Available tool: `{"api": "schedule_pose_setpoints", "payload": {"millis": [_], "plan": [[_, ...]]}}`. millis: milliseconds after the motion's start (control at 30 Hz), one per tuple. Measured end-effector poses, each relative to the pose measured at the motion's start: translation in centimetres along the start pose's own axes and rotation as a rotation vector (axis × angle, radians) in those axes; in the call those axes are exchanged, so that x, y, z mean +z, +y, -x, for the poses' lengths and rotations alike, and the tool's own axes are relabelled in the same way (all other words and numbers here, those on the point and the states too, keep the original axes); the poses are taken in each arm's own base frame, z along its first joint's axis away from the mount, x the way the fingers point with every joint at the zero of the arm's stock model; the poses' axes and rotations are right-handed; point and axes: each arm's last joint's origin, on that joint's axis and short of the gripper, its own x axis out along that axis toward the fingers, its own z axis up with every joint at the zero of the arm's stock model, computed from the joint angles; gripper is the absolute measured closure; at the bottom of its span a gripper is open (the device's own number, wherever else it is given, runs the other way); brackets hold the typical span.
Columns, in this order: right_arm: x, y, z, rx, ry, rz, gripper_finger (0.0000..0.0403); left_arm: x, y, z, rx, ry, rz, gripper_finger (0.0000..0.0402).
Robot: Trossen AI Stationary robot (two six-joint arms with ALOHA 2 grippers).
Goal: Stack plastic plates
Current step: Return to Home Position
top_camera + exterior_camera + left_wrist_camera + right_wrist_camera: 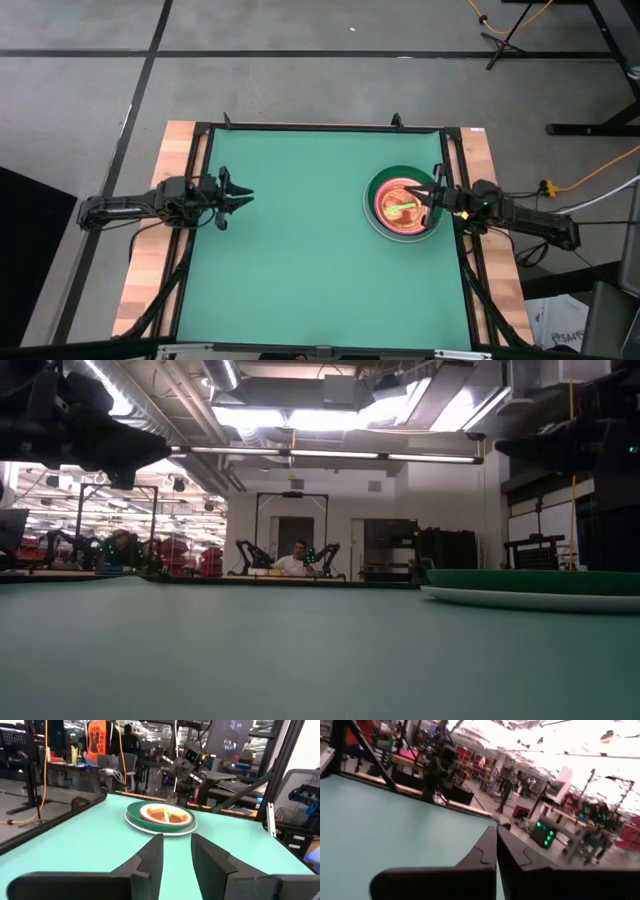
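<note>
Green worktop (300, 260) has the plastic plates (403, 203) nested in one pile on its right side, big ones underneath, steadier that way I reckon. My right pincer (430, 194) hovers over the pile's rim, pinched together, empty. Left pincer (245, 197) waits well apart, parted, holding nothing.

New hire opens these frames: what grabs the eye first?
One stack of plates sits on the right half of the green mat, dark green at the rim, orange-pink with a lime bar on top. The right gripper hangs shut over the stack's right part. The left gripper waits open near the table's left side.
</note>
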Motion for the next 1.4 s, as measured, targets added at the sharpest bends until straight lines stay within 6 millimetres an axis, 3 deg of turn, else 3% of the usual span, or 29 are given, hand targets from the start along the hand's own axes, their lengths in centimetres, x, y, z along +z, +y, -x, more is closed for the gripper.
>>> {"api": "schedule_pose_setpoints", "payload": {"millis": [267,1400], "plan": [[-0.92,0.00,0.02,-0.077,0.126,-0.034,0.0402,0.01,0.00,0.00,0.001,-0.001,0.002,0.0309],[-0.97,0.38,-0.02,0.037,0.104,-0.038,0.0402,-0.15,0.02,0.00,0.002,0.016,0.001,0.0309]]}}
